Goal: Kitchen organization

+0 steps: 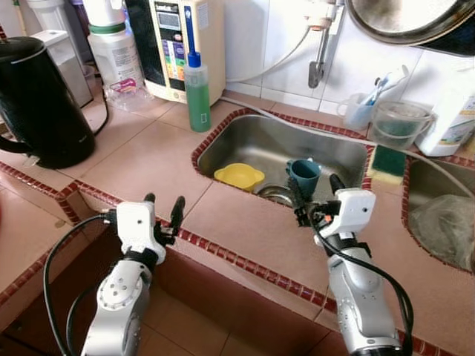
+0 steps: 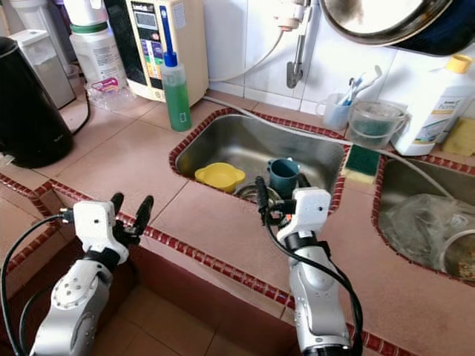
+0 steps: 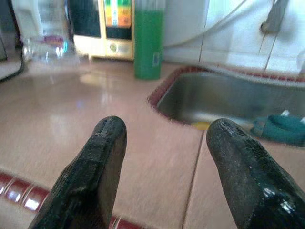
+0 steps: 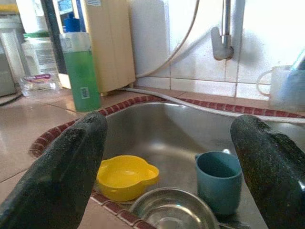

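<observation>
The fingers (image 4: 62, 171) of the right gripper (image 1: 315, 194) are spread wide apart with nothing between them, and the fingers (image 3: 95, 171) of the left gripper (image 1: 163, 211) are likewise parted and empty. The right gripper hovers at the near rim of the steel sink (image 1: 245, 137), aimed over the basin toward the wall tap (image 1: 319, 55). Inside the sink, a teal cup (image 1: 304, 176) stands upright, mouth facing up, long axis vertical, near the front wall. Beside it, toward the robot's left, a yellow bowl (image 1: 239, 176) sits right way up, a small lobed tab on its rim. A round steel bowl (image 4: 174, 210) lies at the front of the basin, between and in front of the two. The left gripper is raised over the tiled counter (image 1: 141, 159) edge, well apart from the sink, pointing toward a green soap bottle (image 1: 197, 93) that stands upright at the sink's far-left corner. Both silver forearms rise from below, wrists bent forward. A black kettle (image 1: 37, 104) stands on the counter at far left; a green-and-yellow sponge (image 1: 387, 163) rests on the divider right of the sink.
</observation>
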Motion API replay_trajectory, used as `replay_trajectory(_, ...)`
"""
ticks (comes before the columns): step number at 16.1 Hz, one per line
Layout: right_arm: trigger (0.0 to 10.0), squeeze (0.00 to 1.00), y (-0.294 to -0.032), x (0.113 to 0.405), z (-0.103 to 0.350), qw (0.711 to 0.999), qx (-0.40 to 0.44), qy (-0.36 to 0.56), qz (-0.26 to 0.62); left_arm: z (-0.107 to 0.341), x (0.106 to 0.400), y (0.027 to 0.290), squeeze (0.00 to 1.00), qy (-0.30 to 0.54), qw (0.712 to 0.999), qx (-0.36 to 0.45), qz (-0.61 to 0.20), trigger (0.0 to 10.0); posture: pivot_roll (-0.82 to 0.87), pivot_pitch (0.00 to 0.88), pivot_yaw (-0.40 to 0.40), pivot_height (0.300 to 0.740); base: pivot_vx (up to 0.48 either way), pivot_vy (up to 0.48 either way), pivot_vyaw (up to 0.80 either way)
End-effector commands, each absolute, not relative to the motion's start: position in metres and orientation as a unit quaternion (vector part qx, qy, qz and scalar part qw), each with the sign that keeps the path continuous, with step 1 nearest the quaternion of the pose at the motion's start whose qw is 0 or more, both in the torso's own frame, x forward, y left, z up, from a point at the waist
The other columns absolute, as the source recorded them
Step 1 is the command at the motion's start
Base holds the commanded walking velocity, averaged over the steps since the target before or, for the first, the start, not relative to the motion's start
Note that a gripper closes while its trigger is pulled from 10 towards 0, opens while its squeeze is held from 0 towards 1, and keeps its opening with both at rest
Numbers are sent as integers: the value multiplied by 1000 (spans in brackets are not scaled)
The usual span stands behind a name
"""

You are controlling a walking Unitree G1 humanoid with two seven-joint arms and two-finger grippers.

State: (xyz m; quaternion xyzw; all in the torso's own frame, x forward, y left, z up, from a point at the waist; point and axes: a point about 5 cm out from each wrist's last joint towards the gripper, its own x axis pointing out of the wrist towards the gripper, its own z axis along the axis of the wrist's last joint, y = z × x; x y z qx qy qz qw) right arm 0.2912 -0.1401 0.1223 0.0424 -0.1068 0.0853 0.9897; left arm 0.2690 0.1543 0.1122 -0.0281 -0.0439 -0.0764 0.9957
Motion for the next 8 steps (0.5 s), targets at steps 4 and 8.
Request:
replay_trajectory(4,10000,0,-143,288,118,991,34,-97,80,114,265,145,0,-51,994,-19,-97,10000,-166,9,42,740,0,0,0)
replay_trajectory(8,10000,0,-143,286,116,992,28,-92,82,118,271,147,0,-57,993,-11,-101,10000,-176,9,37,740,-132,0,0)
